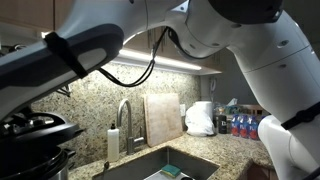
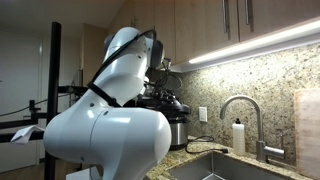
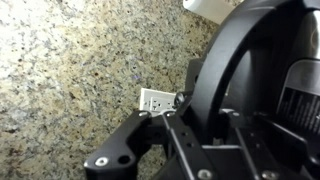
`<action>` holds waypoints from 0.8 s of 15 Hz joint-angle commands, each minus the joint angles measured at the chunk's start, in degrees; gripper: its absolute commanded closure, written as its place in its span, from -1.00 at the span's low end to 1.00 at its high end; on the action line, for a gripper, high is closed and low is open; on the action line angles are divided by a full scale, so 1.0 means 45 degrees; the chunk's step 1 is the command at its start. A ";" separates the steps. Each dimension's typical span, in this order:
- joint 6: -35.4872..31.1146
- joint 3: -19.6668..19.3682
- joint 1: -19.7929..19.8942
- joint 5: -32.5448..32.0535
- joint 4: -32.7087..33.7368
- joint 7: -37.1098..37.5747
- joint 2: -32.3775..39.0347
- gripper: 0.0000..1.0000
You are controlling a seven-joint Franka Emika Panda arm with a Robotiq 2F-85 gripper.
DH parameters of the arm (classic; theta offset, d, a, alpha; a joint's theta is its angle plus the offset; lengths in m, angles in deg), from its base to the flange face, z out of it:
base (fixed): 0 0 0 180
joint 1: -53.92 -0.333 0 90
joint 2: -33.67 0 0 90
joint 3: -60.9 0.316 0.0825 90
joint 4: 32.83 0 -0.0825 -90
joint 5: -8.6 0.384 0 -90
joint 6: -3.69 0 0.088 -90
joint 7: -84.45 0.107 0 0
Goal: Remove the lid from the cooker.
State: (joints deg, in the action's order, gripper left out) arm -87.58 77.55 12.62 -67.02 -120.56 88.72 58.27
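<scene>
One cooker [image 2: 180, 128] stands on the granite counter [image 1: 228, 150] next to the sink [image 1: 165, 162], its silver band visible behind the robot arm [image 2: 110, 120] in an exterior view. One lid [image 2: 165, 99], black and domed, is right above it. In an exterior view it shows as a dark glossy dome [image 1: 35, 124] at the left edge over the pot body, but whether it rests on the rim or has a gap under it cannot be told from here. Also in view are one faucet [image 1: 125, 115], one soap bottle [image 1: 112, 142], one cutting board [image 1: 163, 118] leaning against the backsplash, one white bag [image 1: 200, 118] and two wall outlets [image 3: 155, 98]. A cluster of blue-labelled bottles [image 1: 236, 124] stands at the back (too small and crowded to count). The single gripper [image 3: 175, 118] is at the lid. In the wrist view its black fingers [image 3: 120, 155] are drawn together with almost no gap, right against the lid's large dark curve, which fills the right side of that picture. The jaws are closed, but the frames do not show clearly whether the raised handle is pinched between them, since the contact point is lost in black on black.
</scene>
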 commanded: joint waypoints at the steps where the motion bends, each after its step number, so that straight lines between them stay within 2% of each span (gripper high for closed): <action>1: 0.0608 0.0171 0.0075 0.0085 -0.0103 -0.0586 -0.0828 0.91; 12: 0.1784 0.0605 -0.0174 0.0778 -0.0864 0.0531 -0.1420 0.92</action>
State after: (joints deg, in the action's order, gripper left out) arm -82.54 79.60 12.17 -64.64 -120.83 89.49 56.43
